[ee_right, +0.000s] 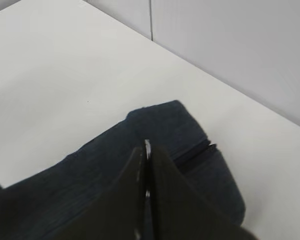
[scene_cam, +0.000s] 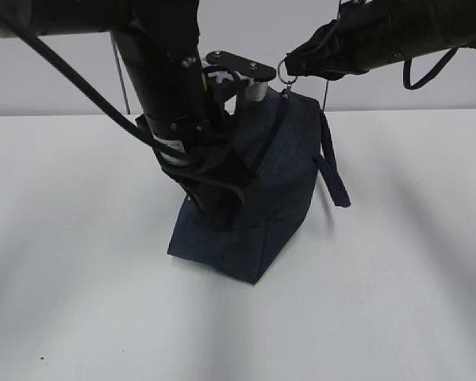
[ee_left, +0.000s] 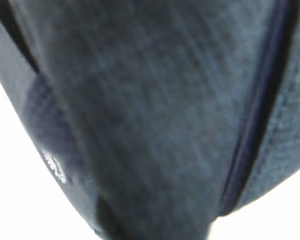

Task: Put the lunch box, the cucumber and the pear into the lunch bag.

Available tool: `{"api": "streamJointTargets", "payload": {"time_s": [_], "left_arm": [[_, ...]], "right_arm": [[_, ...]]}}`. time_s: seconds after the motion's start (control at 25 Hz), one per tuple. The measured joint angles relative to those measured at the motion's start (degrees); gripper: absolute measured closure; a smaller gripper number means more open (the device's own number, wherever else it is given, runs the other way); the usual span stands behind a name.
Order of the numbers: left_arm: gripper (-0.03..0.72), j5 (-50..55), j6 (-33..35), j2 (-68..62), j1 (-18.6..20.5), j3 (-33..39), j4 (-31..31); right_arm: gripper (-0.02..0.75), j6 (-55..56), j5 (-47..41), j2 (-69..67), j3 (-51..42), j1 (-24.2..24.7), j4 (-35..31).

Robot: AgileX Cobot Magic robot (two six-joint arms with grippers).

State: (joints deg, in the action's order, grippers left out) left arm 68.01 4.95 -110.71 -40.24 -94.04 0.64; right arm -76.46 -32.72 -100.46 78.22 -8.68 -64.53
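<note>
Pinching the metal ring pull (scene_cam: 286, 71) at twelve o'clock, the right hand (ee_right: 147, 150) is clenched on it. The left hand (scene_cam: 214, 186), clenched, presses the lunch bag (scene_cam: 262, 198); its soft fabric probably sags, so hold seams.

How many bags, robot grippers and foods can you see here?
Bags: 1, the lunch bag
Grippers: 2, the left gripper and the right gripper
Foods: 0 in view
Total: 3

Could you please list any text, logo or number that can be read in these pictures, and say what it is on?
No text can be read in any view.
A small white mark on the bag shows in the left wrist view; too blurred to read.
</note>
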Motion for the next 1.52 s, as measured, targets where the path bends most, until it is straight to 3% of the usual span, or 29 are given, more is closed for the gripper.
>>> {"api": "streamJointTargets", "payload": {"time_s": [0.44,0.8,1.16,1.28,1.52], "left_arm": [[0.693,-1.1,-1.5,4.4,0.5,7.3,-0.2],[0.693,0.7,-2.1,7.8,0.7,7.9,-0.2],[0.688,1.2,-3.9,7.8,0.7,7.9,-0.2],[0.634,1.3,-4.4,7.8,0.7,7.9,0.5],[0.288,2.0,-5.0,8.1,0.7,7.9,0.0]], "right_arm": [[0.732,0.9,-5.9,-9.1,8.8,3.2,-3.7],[0.732,5.2,-13.4,-17.3,16.5,4.7,-5.2],[0.732,5.6,-17.2,-18.1,17.2,4.9,-6.2],[0.732,5.7,-17.8,-18.1,17.2,4.9,-6.2],[0.732,5.7,-18.4,-18.1,17.2,4.9,-6.1]]}}
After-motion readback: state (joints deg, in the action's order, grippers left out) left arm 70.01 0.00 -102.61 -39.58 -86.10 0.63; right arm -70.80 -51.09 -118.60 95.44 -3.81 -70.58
